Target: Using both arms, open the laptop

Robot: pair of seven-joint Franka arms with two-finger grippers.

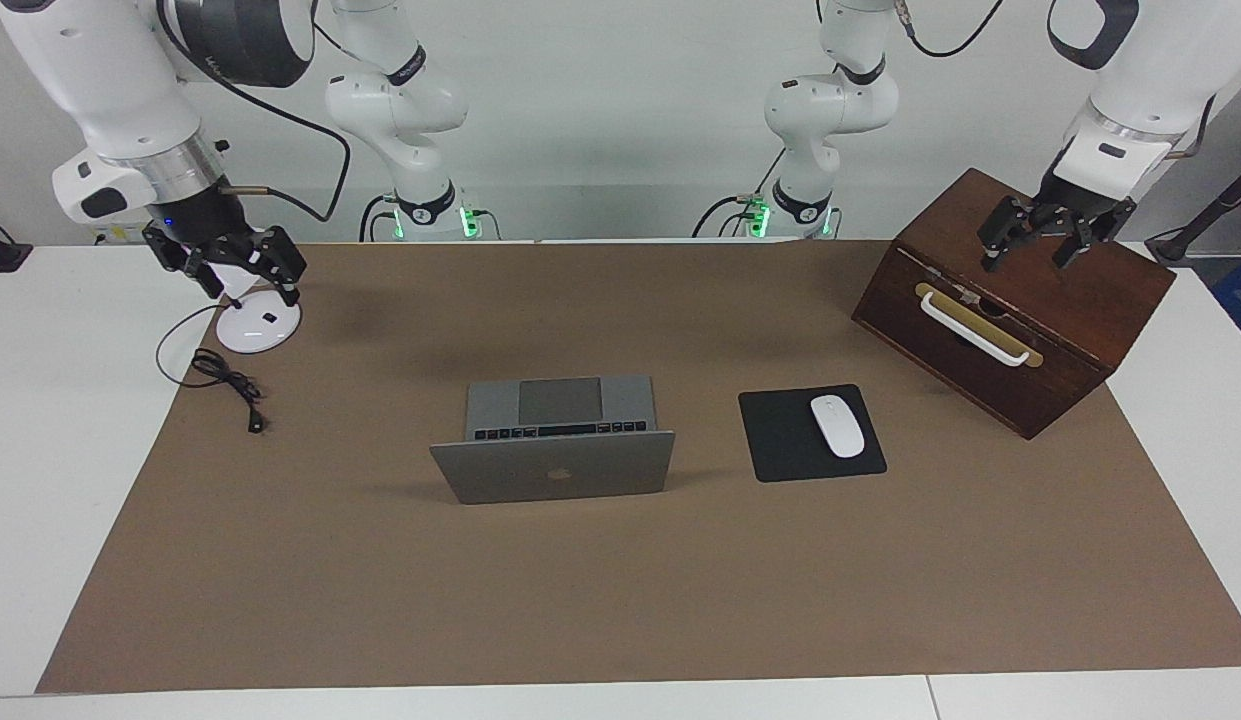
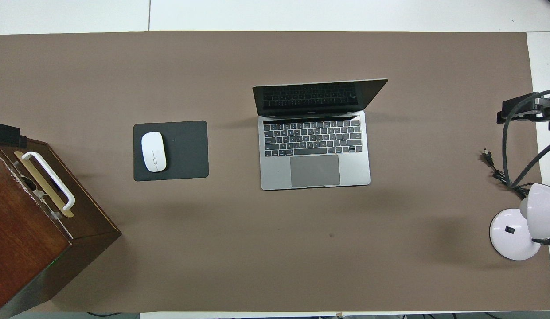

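The silver-grey laptop point(image 1: 555, 470) point(image 2: 314, 170) sits in the middle of the brown mat with its lid raised. Its black keys and grey trackpad face the robots. No gripper touches it. My left gripper point(image 1: 1027, 262) hangs open over the top of the wooden box at the left arm's end of the table, and only a black tip point(image 2: 6, 135) of it shows in the overhead view. Open as well, my right gripper point(image 1: 252, 292) hangs beside the white lamp at the right arm's end, with nothing clearly held.
A black mouse pad point(image 1: 775, 445) with a white mouse point(image 1: 837, 425) lies beside the laptop toward the left arm's end. The dark wooden box point(image 1: 990, 375) has a white handle. A white lamp base point(image 1: 265, 330) and a black cable point(image 1: 230, 385) lie at the right arm's end.
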